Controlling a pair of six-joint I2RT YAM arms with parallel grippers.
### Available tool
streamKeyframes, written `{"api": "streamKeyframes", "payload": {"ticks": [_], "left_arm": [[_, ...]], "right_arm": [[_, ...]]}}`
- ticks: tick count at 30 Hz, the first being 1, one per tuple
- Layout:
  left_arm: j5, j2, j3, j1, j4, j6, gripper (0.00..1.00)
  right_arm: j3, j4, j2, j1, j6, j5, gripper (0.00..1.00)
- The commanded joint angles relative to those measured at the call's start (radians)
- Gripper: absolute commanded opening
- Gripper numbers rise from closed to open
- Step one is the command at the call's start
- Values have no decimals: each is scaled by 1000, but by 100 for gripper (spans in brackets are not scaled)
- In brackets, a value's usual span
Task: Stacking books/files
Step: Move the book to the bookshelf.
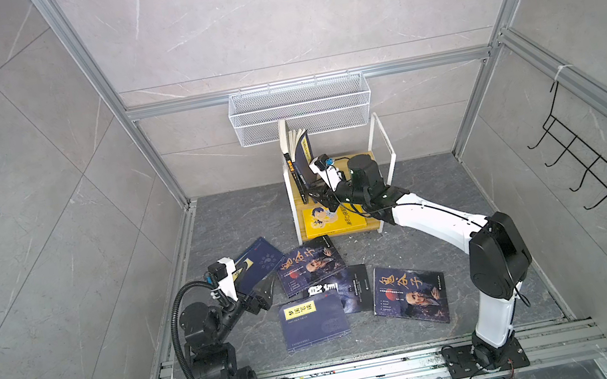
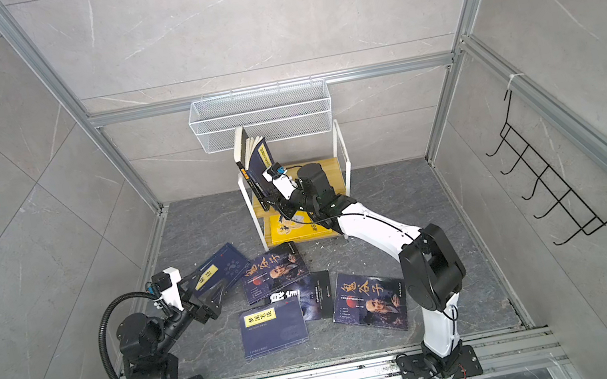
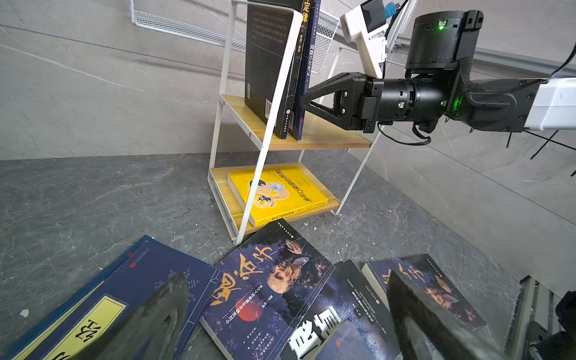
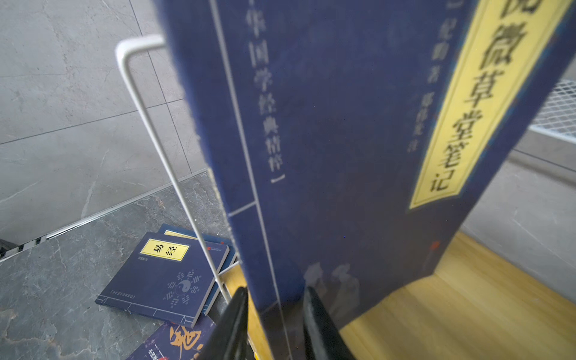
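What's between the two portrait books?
A black book with white lettering lies between the far portrait book and the near portrait book; both top views show it.

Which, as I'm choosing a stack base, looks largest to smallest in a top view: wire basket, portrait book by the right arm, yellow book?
1. wire basket, clearly largest.
2. portrait book by the right arm.
3. yellow book, though the shelf and arm hide part of it, so its rank is unsure.
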Motion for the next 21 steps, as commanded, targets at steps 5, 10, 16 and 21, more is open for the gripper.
{"api": "streamKeyframes", "payload": {"ticks": [5,10,16,21], "left_arm": [[18,-1,7,1,27,17,100],[18,1,2,-1,42,7,100],[20,-10,2,-5,48,1,100],[19,-12,2,-4,40,9,100]], "right_arm": [[-134,30,-127,-2,22,-43,40],[-209,28,-176,-20,15,38,38],[-152,11,-125,-26,69,307,27],[-57,13,-29,15,97,569,18]]}}
